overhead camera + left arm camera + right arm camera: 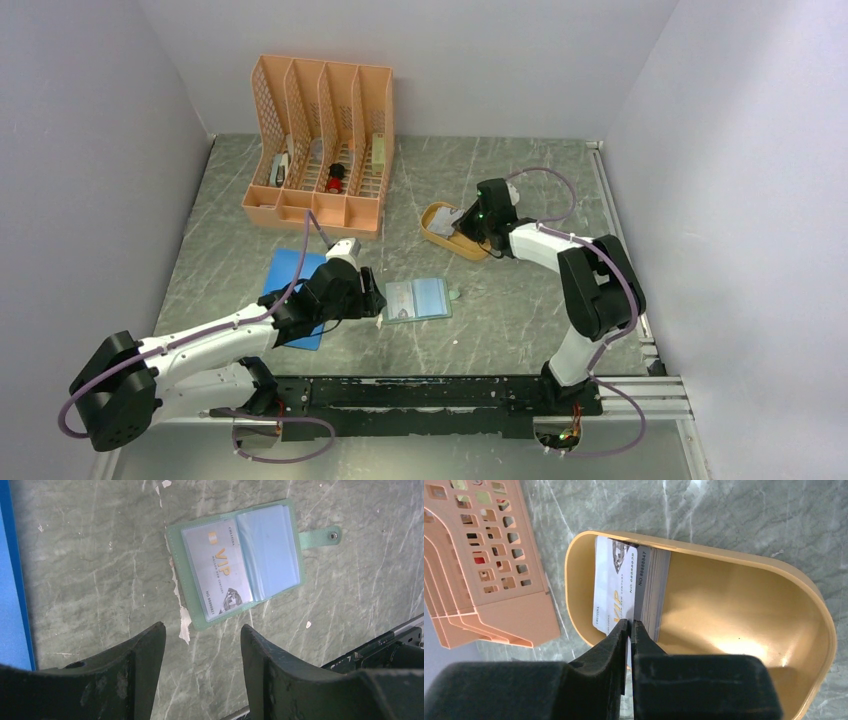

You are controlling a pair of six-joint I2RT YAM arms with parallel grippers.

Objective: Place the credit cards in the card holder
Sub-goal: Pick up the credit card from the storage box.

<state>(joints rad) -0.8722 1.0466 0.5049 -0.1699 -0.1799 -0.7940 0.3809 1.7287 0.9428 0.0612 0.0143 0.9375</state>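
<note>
A stack of thin, pale grey-white credit cards (646, 580) stands on edge at the left end of a mustard-yellow oval plastic tray (744, 615). The front card (614, 587) leans a little away from the rest and shows "VIP" lettering and a printed number. The right pincer (630, 625) reaches into the tray from the near side. Its two black fingers are pressed almost together, pinching the near edge of one card in the stack.

One more grey-white card (217, 572), also marked "VIP", sits in the left clear pocket of the small sage-green folding card holder (240, 560). The holder lies open and flat on the grey marbled tabletop (100, 570), near the middle and well apart from the tray. Its right pocket holds no card, and its snap-button tab (322, 535) sticks out to the right.

The left pincer (202, 630) hovers just left of the holder with its fingers spread wide, holding nothing and touching nothing.

A flat blue pad (290, 275) lies left of the holder, partly under the left arm. A peach plastic file organizer (320, 150) with four slots stands at the far side of the tabletop, left of the tray.
</note>
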